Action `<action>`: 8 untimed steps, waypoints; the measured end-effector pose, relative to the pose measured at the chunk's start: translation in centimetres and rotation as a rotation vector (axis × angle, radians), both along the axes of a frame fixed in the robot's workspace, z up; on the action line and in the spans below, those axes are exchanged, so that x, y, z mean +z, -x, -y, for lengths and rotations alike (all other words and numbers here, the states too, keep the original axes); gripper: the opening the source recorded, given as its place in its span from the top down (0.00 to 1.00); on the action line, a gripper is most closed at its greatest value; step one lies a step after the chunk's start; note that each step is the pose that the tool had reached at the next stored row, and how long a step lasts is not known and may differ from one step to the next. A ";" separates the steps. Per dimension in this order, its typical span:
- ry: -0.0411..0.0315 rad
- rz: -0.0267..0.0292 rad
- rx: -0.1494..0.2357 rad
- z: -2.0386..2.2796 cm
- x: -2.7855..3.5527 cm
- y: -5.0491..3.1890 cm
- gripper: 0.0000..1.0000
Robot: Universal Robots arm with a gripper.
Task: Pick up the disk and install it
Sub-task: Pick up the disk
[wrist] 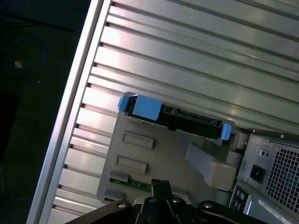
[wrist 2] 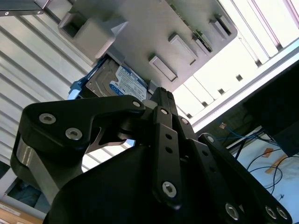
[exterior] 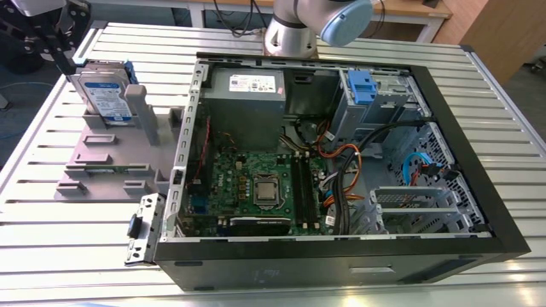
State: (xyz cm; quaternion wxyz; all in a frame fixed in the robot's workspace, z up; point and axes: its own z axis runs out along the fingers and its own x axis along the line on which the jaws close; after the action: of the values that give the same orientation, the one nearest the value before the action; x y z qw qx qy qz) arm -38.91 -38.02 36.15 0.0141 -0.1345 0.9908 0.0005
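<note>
The disk (exterior: 102, 96) stands on edge in the grey plastic stand (exterior: 111, 157) at the exterior view's left, its white-and-blue label showing and its blue carrier bracket (exterior: 130, 71) around it. My black gripper (exterior: 64, 62) hangs just above and to the left of the disk's top, apart from it. In the second wrist view the labelled disk (wrist 2: 119, 81) sits beyond the fingertips, which look pressed together with nothing between them. In the first wrist view the disk's dark top edge (wrist: 187, 122) shows with its blue carrier bracket (wrist: 145, 107), ahead of my gripper (wrist: 159, 185).
The open computer case (exterior: 477, 192) lies at the exterior view's right on the slatted metal table (exterior: 51, 256). It holds a grey power supply (exterior: 247, 96), a silver drive cage with a blue tab (exterior: 362, 86), the motherboard and loose cables. The arm's base (exterior: 295, 29) stands behind the case.
</note>
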 end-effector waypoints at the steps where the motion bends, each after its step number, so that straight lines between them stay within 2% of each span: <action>1: 0.0000 0.0000 0.002 0.00 0.00 0.00 0.89; 8: 0.0000 0.0000 0.015 0.00 0.00 0.00 0.89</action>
State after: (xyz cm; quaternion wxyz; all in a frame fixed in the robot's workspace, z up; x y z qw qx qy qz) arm -38.91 -38.02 36.15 0.0141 -0.1419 0.9898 0.0007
